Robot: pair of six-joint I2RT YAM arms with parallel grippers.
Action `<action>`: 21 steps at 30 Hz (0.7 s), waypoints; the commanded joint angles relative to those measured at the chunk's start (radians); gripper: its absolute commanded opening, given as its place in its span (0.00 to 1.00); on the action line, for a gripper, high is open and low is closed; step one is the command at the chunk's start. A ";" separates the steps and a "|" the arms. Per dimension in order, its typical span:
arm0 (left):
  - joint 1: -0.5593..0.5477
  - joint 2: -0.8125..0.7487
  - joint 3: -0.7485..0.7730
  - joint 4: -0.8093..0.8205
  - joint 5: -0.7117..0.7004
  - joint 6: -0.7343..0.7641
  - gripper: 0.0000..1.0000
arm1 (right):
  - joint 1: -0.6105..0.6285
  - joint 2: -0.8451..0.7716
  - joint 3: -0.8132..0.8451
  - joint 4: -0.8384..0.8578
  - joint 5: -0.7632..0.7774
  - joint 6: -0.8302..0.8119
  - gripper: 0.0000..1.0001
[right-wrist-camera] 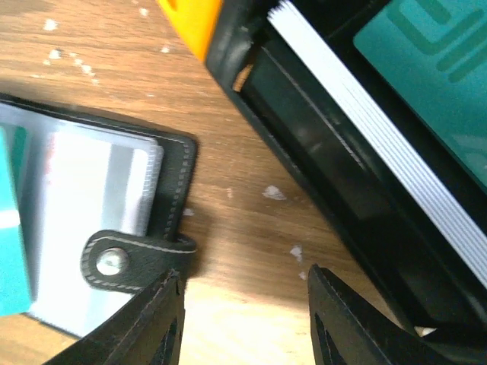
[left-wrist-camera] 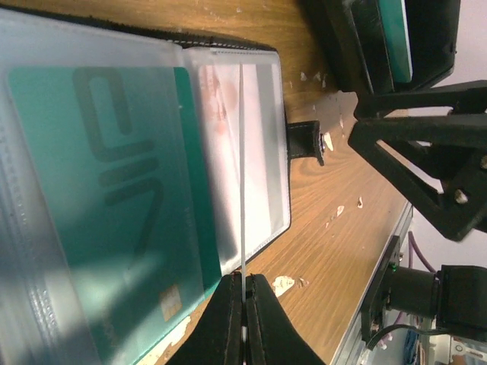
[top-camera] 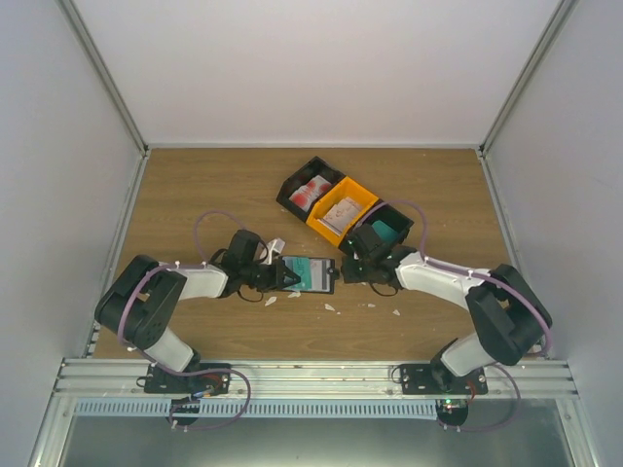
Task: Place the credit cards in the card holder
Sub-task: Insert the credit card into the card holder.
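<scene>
The card holder (top-camera: pixel 313 274) lies open on the table between the arms, with clear sleeves; a teal card (left-wrist-camera: pixel 114 190) sits in one sleeve and a pale reddish one (left-wrist-camera: pixel 262 152) in the sleeve beside it. My left gripper (left-wrist-camera: pixel 243 283) is shut on a thin card (left-wrist-camera: pixel 241 167), seen edge-on, standing over that sleeve; its colour cannot be told. In the top view the left gripper (top-camera: pixel 288 275) is at the holder's left end. My right gripper (right-wrist-camera: pixel 243 304) is open and empty, low over the table by the holder's snap tab (right-wrist-camera: pixel 129 258), at the holder's right end (top-camera: pixel 348 269).
Three bins stand in a row behind the holder: a black one with red-and-white cards (top-camera: pixel 310 191), an orange one with pale cards (top-camera: pixel 341 210), and a black one with a stack of teal cards (top-camera: pixel 387 230), close to the right gripper (right-wrist-camera: pixel 426 68). Small white scraps (top-camera: pixel 329 307) litter the table.
</scene>
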 commanded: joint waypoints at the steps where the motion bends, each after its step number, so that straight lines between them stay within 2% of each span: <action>1: 0.002 0.011 0.025 0.051 0.014 -0.008 0.00 | 0.031 -0.058 -0.007 0.041 -0.036 -0.009 0.47; 11: 0.004 0.106 0.044 0.051 0.029 -0.024 0.00 | 0.117 0.079 0.075 0.006 0.032 -0.006 0.51; 21: 0.014 0.161 0.066 -0.017 0.016 -0.020 0.01 | 0.135 0.163 0.108 -0.063 0.094 0.023 0.50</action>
